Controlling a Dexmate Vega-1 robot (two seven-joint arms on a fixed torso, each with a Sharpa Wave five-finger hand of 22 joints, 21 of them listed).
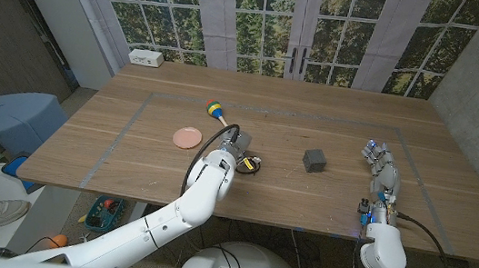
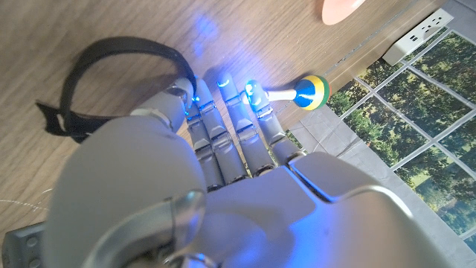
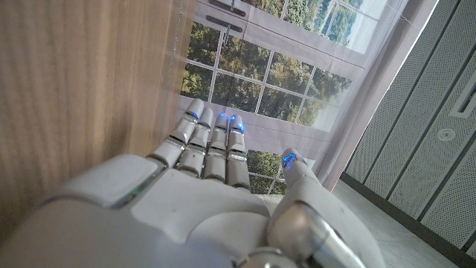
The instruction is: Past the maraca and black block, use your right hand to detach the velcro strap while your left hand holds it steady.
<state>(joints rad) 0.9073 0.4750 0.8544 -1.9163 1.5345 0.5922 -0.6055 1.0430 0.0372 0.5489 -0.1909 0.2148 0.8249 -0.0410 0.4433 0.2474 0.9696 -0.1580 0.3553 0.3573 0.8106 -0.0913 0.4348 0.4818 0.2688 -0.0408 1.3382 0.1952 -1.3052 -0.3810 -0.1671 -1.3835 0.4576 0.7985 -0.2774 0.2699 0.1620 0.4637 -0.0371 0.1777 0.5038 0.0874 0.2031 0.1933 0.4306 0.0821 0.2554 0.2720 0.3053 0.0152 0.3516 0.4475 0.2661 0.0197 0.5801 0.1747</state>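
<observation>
Strap (image 2: 111,82), black looped webbing, beside fingers (image 2: 223,119)

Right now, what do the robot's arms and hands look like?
Both arms are glossy white rounded shells. The left hand and right hand have silver-grey segmented fingers with glowing blue lights at the tips. A black cable runs along the right arm.
</observation>
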